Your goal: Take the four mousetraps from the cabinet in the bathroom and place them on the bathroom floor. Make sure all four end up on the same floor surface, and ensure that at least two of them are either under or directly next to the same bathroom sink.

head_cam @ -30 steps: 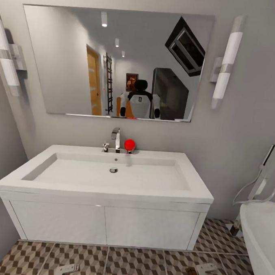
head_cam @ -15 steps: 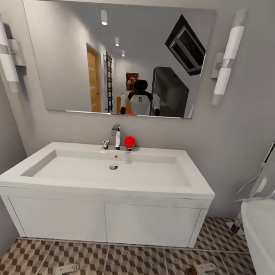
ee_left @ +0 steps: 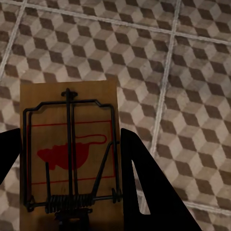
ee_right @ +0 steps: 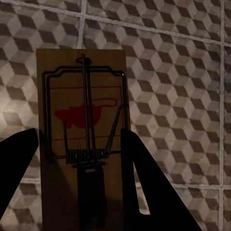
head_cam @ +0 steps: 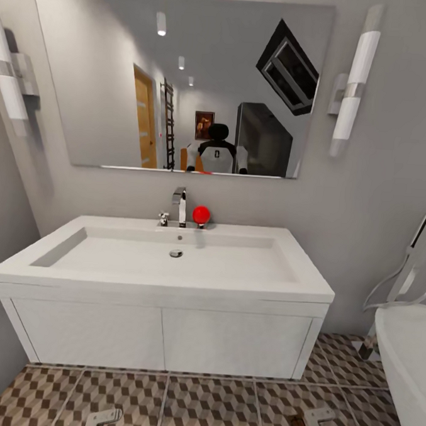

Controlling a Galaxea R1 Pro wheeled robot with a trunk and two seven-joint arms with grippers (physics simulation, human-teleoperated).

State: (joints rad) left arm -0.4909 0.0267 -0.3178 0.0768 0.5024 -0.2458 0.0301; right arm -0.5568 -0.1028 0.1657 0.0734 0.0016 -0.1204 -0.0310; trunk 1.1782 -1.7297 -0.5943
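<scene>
The robot faces the bathroom sink [head_cam: 173, 251], a wide white basin with a chrome tap [head_cam: 179, 206] and a small red ball [head_cam: 201, 214] beside it, set into a white two-door vanity [head_cam: 161, 336] beneath a large wall mirror [head_cam: 177, 81]. The robot's own reflection [head_cam: 216, 153] stands in the glass. A white bathtub [head_cam: 405, 363] edges in on the robot's right. At the foot of the head view, the left gripper [head_cam: 102, 419] and right gripper [head_cam: 317, 424] hang low over the cube-patterned bathroom floor [head_cam: 207, 408].

Each carries a trap. In the left wrist view, the left jaws are closed onto the long edges of a mousetrap [ee_left: 70, 154], its wooden board clamped between two dark fingers [ee_left: 144, 187] above the tiles [ee_left: 183, 62]. In the right wrist view, the right jaws likewise pinch a second mousetrap [ee_right: 83, 130] between their fingers [ee_right: 144, 183], held clear of the floor [ee_right: 183, 72] and not yet set down.
</scene>
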